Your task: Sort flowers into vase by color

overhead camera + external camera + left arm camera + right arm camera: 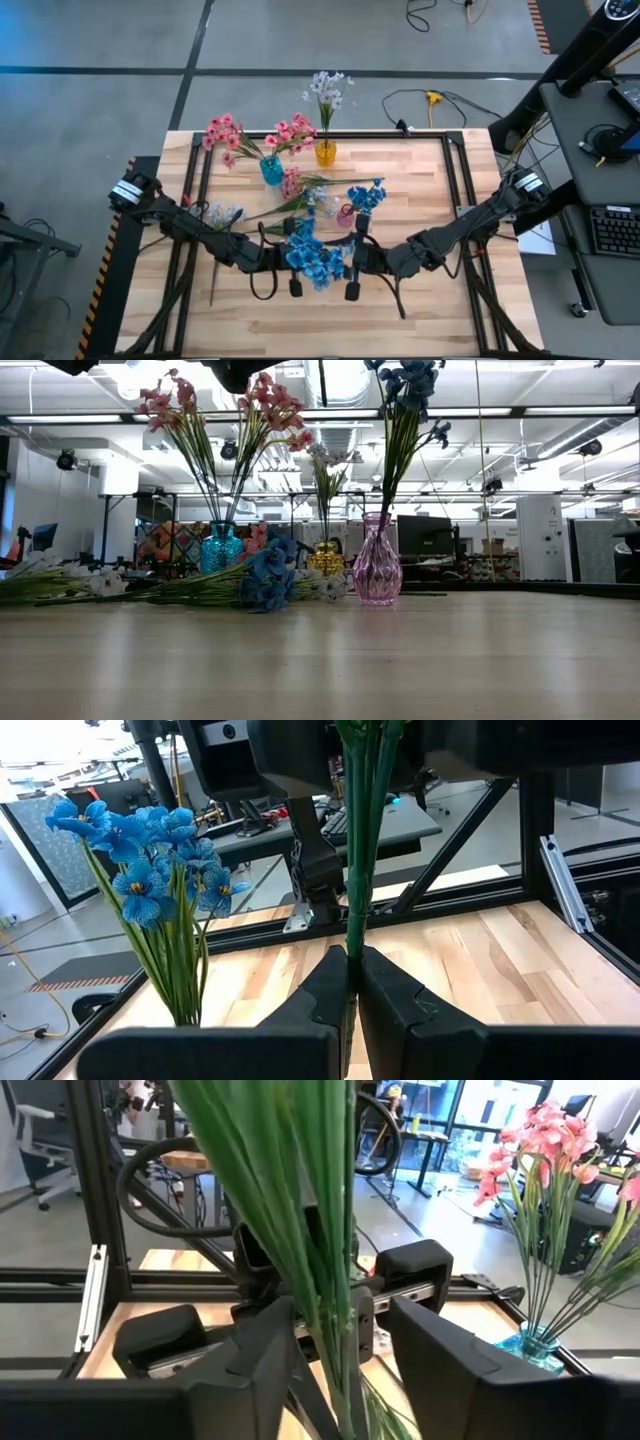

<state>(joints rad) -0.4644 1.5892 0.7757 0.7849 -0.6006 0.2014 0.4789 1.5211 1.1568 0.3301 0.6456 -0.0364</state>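
Observation:
A blue flower spray is held up between both grippers over the table's near middle. My left gripper, also in the high view, is shut on its green stems. My right gripper is open, with one finger on either side of the same stems; it shows in the high view too. A teal vase holds pink flowers. A yellow vase holds white-lavender flowers. A pink vase holds blue flowers. My left gripper pinches the bundle of green stems between its two fingers. It comes roughly level from the table's left, and the fingers lie across the stems. The spray stands upright and lifted clear of the table, with its blue blooms above the fingers.
More sprays lie on the wood behind the grippers: pink ones, white ones and a blue cluster. A black frame runs around the table top. The near strip of the table is bare wood.

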